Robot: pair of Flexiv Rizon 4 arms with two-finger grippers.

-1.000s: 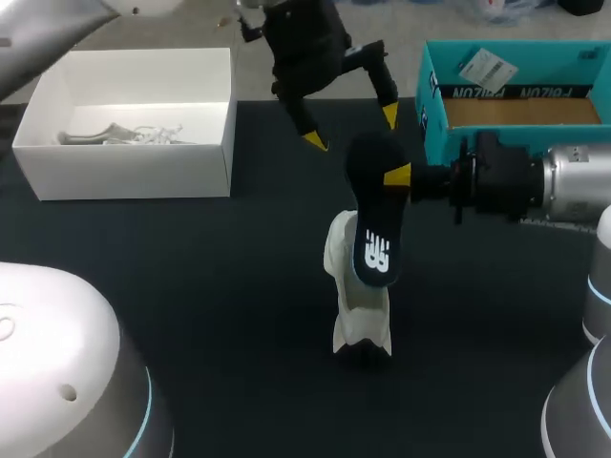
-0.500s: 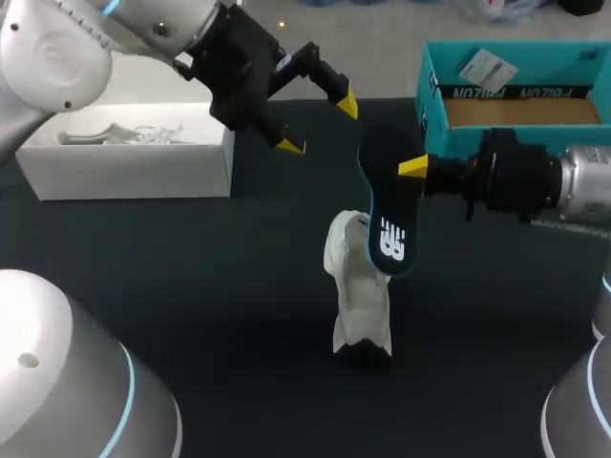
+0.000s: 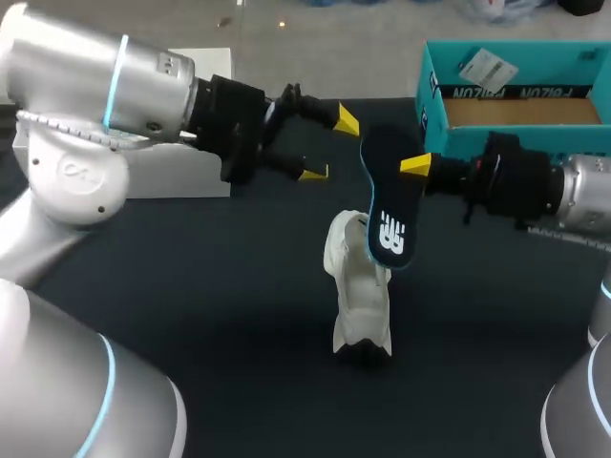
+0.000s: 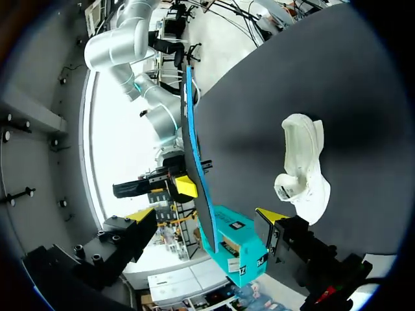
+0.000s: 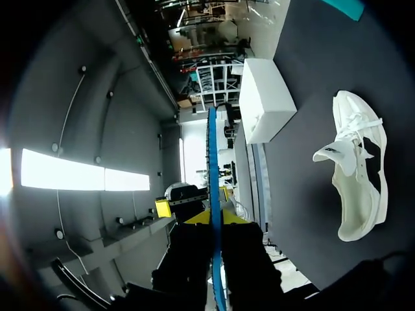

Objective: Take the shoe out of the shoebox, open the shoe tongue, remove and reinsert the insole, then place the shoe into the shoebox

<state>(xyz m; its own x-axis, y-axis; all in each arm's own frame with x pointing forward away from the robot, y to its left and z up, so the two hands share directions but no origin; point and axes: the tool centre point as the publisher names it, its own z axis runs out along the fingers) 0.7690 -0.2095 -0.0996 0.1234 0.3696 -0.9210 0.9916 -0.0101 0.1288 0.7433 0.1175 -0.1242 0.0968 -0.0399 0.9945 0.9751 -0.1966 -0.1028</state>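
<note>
Dark table (image 3: 191,286), insole (image 3: 387,205) in right gripper (image 3: 410,168)

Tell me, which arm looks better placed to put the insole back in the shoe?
Probably right: the right gripper holds the insole, whose lower end is near the shoe. The left gripper is open and empty.

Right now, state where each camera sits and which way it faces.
Head view: above and behind, looking down on the table; both arms enter, left hand open, right hand gripping the insole near the shoe.
Left wrist view: on the left wrist, looking out past its own open hand at the insole, shoe and teal box.
Right wrist view: on the right wrist, looking along the insole in its hand toward the shoe and white box.
Shared: all three show the insole and shoe.
</note>
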